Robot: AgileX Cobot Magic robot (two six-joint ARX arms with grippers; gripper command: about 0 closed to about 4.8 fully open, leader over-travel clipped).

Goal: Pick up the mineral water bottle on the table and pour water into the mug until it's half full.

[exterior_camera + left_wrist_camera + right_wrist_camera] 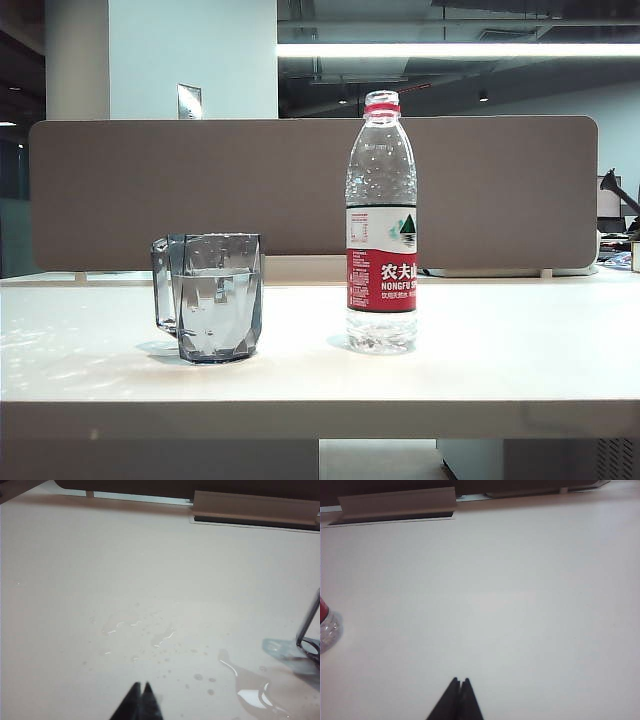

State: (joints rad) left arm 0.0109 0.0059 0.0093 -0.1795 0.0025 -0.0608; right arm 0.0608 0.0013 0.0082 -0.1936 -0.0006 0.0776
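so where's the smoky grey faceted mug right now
In the exterior view the smoky grey faceted mug stands upright left of centre on the white table, apart from the clear plastic bottle to its right.

Only the fingertips of each end effector are seen. The left end effector (140,687) is shown as two matte black, pointed, wedge-shaped fingers. The right end effector (460,681) is matched in colour and tapering form.

Office, open-plan. White desk top (480,350) with grey-brown partition screen (500,190) behind. Long ceiling light strip (460,49), exposed dark ceiling. Possibly monitor (609,205) far right, blurred.
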